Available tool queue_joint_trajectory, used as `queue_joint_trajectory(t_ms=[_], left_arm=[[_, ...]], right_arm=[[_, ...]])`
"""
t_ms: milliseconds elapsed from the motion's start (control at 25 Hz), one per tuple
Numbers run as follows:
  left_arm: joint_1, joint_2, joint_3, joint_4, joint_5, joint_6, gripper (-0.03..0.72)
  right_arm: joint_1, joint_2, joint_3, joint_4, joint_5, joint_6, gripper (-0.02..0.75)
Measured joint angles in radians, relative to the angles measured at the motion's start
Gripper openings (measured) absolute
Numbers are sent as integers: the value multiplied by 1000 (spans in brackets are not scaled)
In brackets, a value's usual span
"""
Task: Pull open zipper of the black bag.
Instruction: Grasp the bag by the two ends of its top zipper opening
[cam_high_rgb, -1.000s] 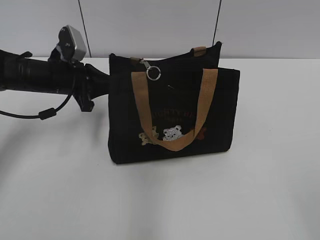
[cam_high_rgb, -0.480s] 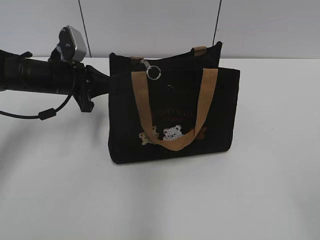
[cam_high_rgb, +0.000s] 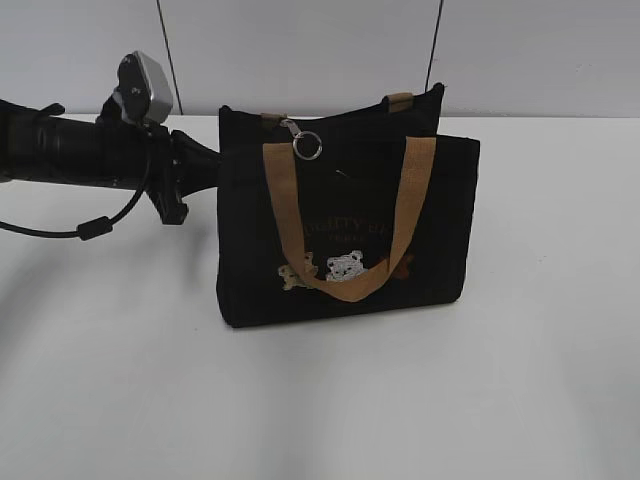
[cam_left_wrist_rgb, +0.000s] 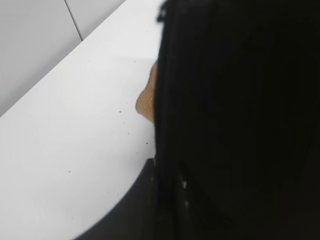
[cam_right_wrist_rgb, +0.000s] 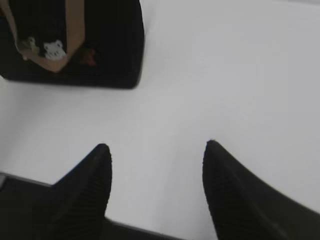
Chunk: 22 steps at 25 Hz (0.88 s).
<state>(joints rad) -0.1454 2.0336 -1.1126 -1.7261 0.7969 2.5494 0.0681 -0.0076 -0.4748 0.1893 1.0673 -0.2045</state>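
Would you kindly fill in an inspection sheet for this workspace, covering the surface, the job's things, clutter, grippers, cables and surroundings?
Surface: white table, bare around the bag.
Job's things: black bag stands upright; the zipper runs along its top edge, metal ring hanging over the front near the left end; tan handle droops down the front.
Clutter: nothing seen.
Grippers: left gripper is at the bag's left end, tips hidden behind fabric, shut; what it pinches cannot be told. Right gripper is open above bare table, clear of the bag.
Cables: black cable loops under the left arm.
Surroundings: pale panelled wall.
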Motion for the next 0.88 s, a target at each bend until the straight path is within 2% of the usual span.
queue_joint_trajectory(t_ms=[240,480,560,720,880], left_arm=[[0,0,0,0,0,0,19],[0,0,0,0,0,0,19],[0,0,0,0,0,0,19],[0,0,0,0,0,0,19],[0,0,0,0,0,0,19]], right_arm=[[0,102,-18,178,-263,-75,441],[0,399,-18,450,-453,-281,370],[0,523,-18,577,-486,-339,356],[0,767,-25,841,-482,-533,350],[0,1029,-117,1030,-333,-856,348]])
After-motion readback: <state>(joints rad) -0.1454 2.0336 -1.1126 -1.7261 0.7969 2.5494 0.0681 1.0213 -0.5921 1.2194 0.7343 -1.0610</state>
